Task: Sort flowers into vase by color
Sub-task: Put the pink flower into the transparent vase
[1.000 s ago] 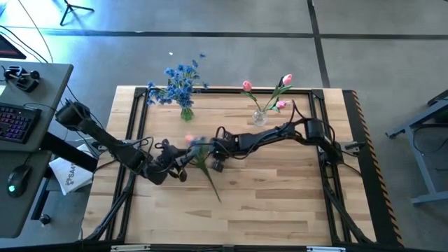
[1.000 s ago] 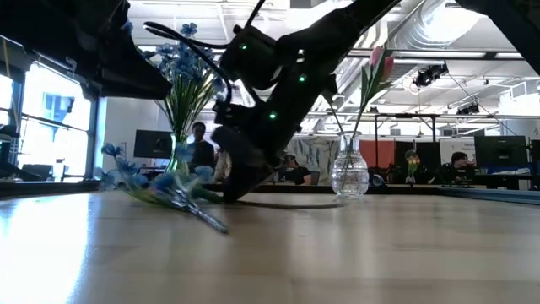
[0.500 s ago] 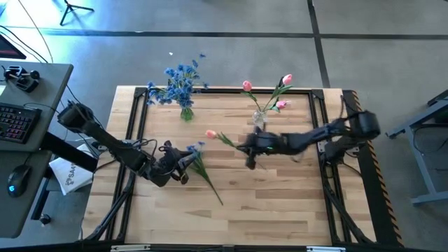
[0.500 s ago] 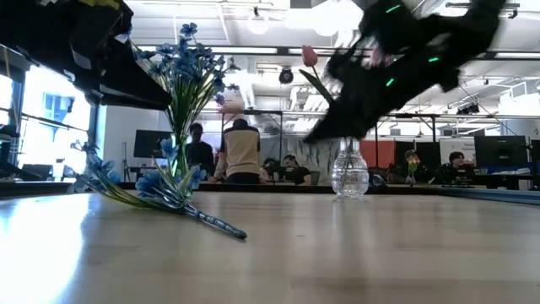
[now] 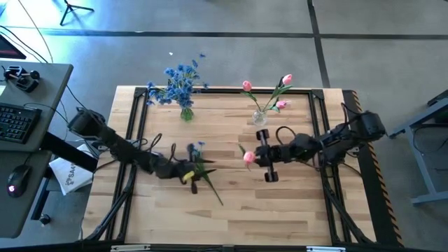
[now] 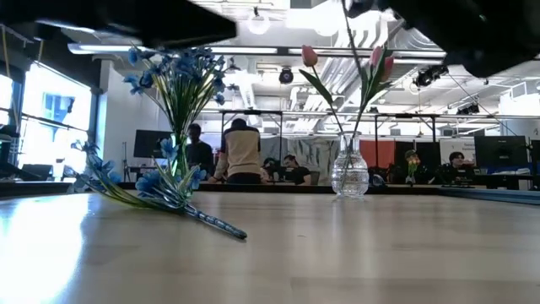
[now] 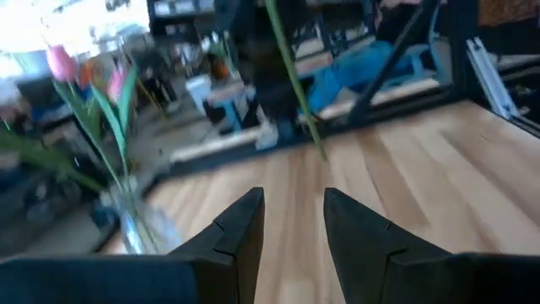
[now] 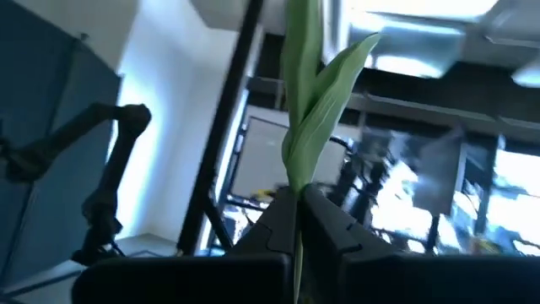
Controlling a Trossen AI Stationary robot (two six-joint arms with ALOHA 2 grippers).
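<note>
A blue-blossomed stem [image 5: 202, 168] lies flat on the table [image 5: 294, 210], also seen in the low view [image 6: 160, 192]. My left gripper [image 5: 196, 173] hovers over its stem, fingers open [image 7: 293, 224], and touches nothing. My right gripper [image 5: 256, 158] is right of the table's middle, shut on a pink tulip [image 5: 248, 158]. A blue-flower vase [image 5: 185, 112] and a clear vase with pink tulips [image 5: 260, 116] stand near the far edge. My right gripper pinches the tulip's green stem [image 8: 295, 181] between its two fingers, just below a long leaf [image 8: 325, 101]. The stem runs on past the fingertips. The flower is lifted clear of the table, and its free stem end [image 7: 314, 139] hangs in the air.
A black frame [image 5: 140, 119] runs around the table's edges. Left of the table a desk holds a keyboard [image 5: 12, 120] and a mouse [image 5: 15, 183]. People sit and stand in the room beyond the far edge [image 6: 240, 156]. Bare wood lies along the near side.
My right gripper, shut on the pink tulip, has carried it from beside the blue stem toward the table's right and up, out of the low view's middle; the tulip has turned about. My left gripper has moved right, over the blue stem, which stays on the table.
</note>
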